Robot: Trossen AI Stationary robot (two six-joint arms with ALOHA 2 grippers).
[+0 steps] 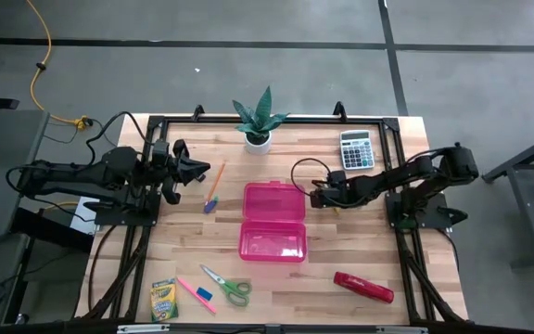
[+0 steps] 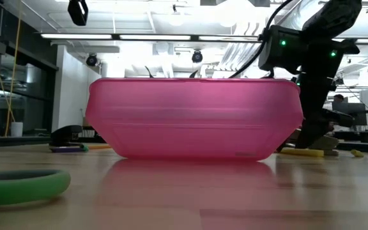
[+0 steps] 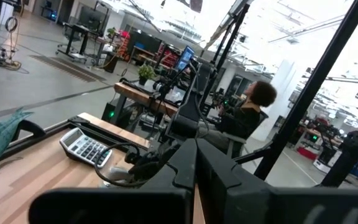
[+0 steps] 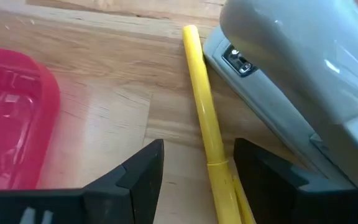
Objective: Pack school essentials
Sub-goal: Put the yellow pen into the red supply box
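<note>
The right hand [image 4: 197,165] is low over the bench [image 1: 360,250], just at 3 o'clock from the open pink box [image 1: 273,221]. Its fingers [image 4: 143,168] are spread apart, and a yellow pen [image 4: 207,118] lies between them on the wood, not gripped. A grey-white thing [image 4: 303,74] lies just beside the pen. The left hand [image 1: 185,170] is clenched shut with nothing in it, at 9 o'clock on the bench. The orange pencil [image 1: 216,183] lies just beside it. At 7 o'clock from the box lie the crayon box [image 1: 164,300], the pink marker [image 1: 191,291], the blue eraser [image 1: 204,294] and the green scissors [image 1: 228,287]. The red stapler [image 1: 363,287] is at 5 o'clock. The calculator [image 1: 357,148] and a plant [image 1: 259,119] stand at the far edge.
</note>
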